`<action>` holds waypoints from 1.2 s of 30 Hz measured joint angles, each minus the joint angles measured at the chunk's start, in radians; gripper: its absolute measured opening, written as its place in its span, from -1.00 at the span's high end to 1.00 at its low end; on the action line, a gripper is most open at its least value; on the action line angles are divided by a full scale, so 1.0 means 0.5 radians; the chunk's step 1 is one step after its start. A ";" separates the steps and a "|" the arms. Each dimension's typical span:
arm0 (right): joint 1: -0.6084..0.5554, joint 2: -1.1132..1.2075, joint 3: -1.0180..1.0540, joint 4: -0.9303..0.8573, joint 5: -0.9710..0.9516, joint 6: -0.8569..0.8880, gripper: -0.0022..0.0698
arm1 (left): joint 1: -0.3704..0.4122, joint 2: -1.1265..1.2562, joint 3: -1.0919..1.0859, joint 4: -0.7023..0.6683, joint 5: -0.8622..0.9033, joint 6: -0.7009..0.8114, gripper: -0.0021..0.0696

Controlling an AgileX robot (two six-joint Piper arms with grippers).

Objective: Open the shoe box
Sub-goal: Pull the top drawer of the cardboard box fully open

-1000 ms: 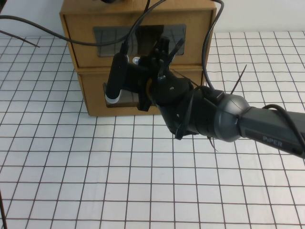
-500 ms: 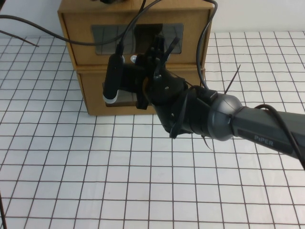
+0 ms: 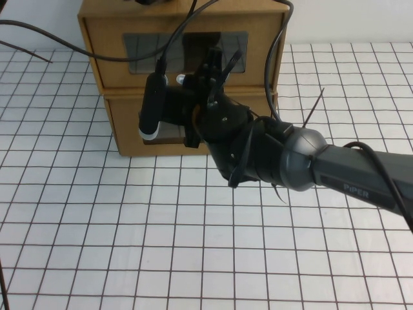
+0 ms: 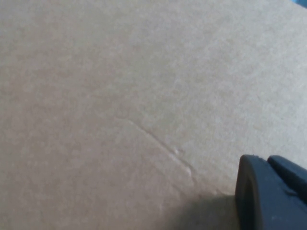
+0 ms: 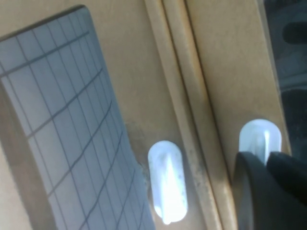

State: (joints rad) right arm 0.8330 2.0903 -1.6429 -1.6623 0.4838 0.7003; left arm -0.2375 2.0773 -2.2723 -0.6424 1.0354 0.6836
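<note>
The right gripper (image 3: 215,63) sits just at a white pull tab (image 5: 259,136) on the front of the stacked shoe boxes (image 3: 106,55) — open or closed, I cannot tell. The boxes stand at the far side of the checked table (image 3: 97,226). The left gripper (image 4: 271,191) is close to plain cardboard — state unclear too.

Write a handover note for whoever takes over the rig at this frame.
Right gripper: at the box fronts, beside a white pull tab; contact unclear.
Left gripper: close against plain cardboard, not seen in the high view.
Upper shoe box sits on the lower shoe box; both look shut.
Done: arm is at the tab.
Left: take the tab and pull the drawer out.
</note>
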 joint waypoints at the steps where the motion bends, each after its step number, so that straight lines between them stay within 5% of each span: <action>1: 0.004 0.000 0.000 0.000 0.005 -0.010 0.90 | 0.000 0.000 0.000 0.000 0.000 0.000 0.95; 12: 0.052 -0.086 0.105 0.237 0.071 -0.343 0.91 | 0.000 0.000 -0.003 -0.013 0.047 -0.029 0.95; 36: 0.548 -0.756 0.940 0.455 0.295 -0.204 0.91 | 0.000 0.000 -0.007 -0.022 0.096 -0.092 0.95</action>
State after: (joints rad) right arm 1.1070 1.7123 -1.1728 -1.4348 0.6314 0.5984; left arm -0.2375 2.0773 -2.2760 -0.6534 1.0833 0.6375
